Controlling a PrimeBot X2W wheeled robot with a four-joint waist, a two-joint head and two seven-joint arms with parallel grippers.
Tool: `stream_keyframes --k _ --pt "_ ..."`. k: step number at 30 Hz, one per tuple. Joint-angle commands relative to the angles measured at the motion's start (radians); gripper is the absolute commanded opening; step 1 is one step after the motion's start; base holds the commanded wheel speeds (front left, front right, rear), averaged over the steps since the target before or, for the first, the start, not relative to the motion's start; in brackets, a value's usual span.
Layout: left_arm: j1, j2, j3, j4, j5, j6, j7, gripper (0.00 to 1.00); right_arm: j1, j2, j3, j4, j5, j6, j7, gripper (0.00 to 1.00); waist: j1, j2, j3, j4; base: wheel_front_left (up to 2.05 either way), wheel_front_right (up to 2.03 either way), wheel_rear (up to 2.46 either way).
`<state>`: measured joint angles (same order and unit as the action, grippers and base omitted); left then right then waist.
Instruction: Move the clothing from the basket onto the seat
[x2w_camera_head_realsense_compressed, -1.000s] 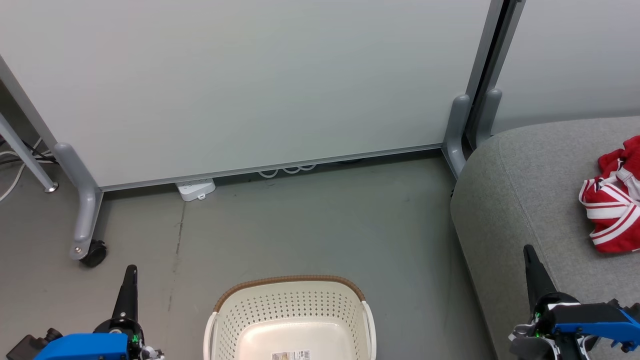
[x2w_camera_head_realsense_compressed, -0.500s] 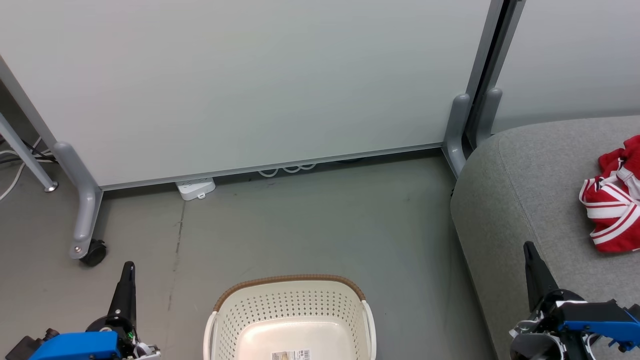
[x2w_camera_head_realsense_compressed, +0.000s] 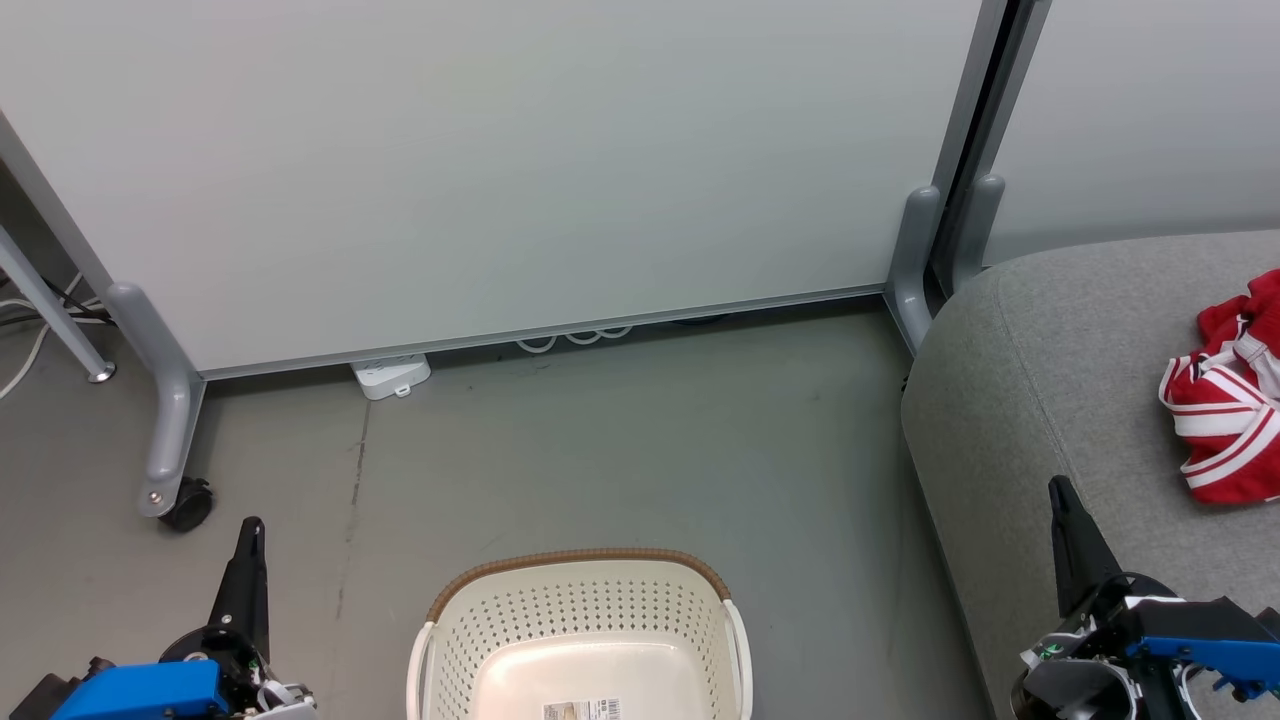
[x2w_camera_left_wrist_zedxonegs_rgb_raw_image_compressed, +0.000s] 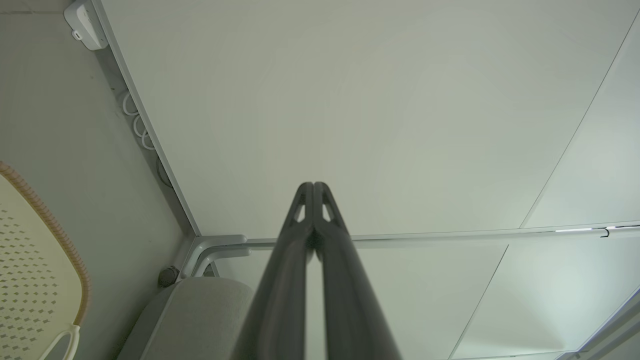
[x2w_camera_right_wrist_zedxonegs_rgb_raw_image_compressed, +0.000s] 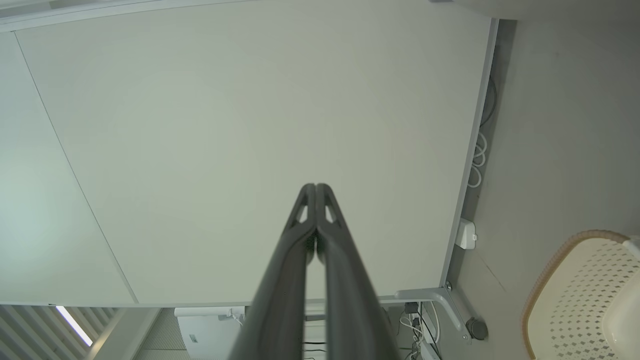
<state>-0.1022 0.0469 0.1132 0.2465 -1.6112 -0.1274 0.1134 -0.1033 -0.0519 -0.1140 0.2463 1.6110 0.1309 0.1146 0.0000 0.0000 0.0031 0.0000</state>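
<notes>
Left of the basket (x2w_camera_head_realsense_compressed: 580, 556), the left gripper (x2w_camera_head_realsense_compressed: 249, 527) is seen with jaws pressed together, nothing held. On the basket's right, the right gripper (x2w_camera_head_realsense_compressed: 1057, 488) is likewise closed and empty. No fabric is seen in the basket's visible part. Farther off to its right, the red clothing (x2w_camera_head_realsense_compressed: 1225, 425) lies on the seat (x2w_camera_head_realsense_compressed: 1050, 360). The task is judged not yet done.

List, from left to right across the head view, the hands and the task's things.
left hand → basket → right hand → clothing, lying on the seat
</notes>
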Motion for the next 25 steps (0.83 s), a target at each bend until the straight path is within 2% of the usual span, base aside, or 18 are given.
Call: stream_keyframes --k 1,25 --pt "-0.012 0.006 0.004 -0.003 -0.003 -0.006 0.005 0.0 -0.01 0.003 -0.002 -0.004 0.003 0.0 0.003 0.0 0.0 0.0 0.0 0.0 0.0 0.0 0.0" --pt "-0.012 0.006 0.003 -0.003 -0.003 -0.006 0.005 0.0 -0.01 0.003 -0.001 -0.004 0.003 0.0 0.003 0.0 0.0 0.0 0.0 0.0 0.0 0.0 0.0"
